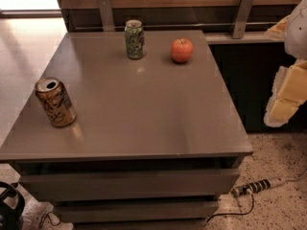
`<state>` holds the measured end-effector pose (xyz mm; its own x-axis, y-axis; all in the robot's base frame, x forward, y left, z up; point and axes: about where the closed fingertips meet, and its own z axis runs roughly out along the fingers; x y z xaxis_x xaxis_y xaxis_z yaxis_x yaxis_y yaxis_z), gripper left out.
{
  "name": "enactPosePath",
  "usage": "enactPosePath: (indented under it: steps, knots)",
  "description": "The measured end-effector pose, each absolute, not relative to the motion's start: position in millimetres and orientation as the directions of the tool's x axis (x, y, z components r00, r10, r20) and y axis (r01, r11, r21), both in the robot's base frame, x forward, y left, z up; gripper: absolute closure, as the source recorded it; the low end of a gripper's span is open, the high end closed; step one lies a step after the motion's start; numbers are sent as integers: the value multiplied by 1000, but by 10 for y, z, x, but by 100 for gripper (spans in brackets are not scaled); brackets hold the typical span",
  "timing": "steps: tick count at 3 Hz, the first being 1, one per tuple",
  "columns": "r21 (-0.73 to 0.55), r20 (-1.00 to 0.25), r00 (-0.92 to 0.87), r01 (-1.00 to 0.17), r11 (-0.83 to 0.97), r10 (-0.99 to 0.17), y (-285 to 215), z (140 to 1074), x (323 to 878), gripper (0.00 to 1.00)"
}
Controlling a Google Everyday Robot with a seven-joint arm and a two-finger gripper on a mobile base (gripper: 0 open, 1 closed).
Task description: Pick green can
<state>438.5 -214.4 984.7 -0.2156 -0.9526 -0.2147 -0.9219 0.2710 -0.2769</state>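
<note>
The green can (134, 39) stands upright near the far edge of the grey table (144, 109), left of the middle. It is green and white with dark squiggles and a silver top. My gripper (283, 104), white with yellow pads, hangs at the right edge of the view. It is off the table's right side and far from the can, and it holds nothing that I can see.
A red apple (182, 50) sits just right of the green can. An orange-brown can (55, 102) stands upright near the table's left edge. A wooden wall with metal brackets (242, 13) runs behind. A power strip (256, 186) lies on the floor at right.
</note>
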Motion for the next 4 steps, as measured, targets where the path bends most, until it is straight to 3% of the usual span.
enactPosePath:
  steps: [2, 4]
  knots:
    - [-298, -268, -232, -903, 310, -935, -2164, 9949, 4637, 0]
    - [-288, -540, -274, -828, 480, -796, -1929, 9818, 5084, 0]
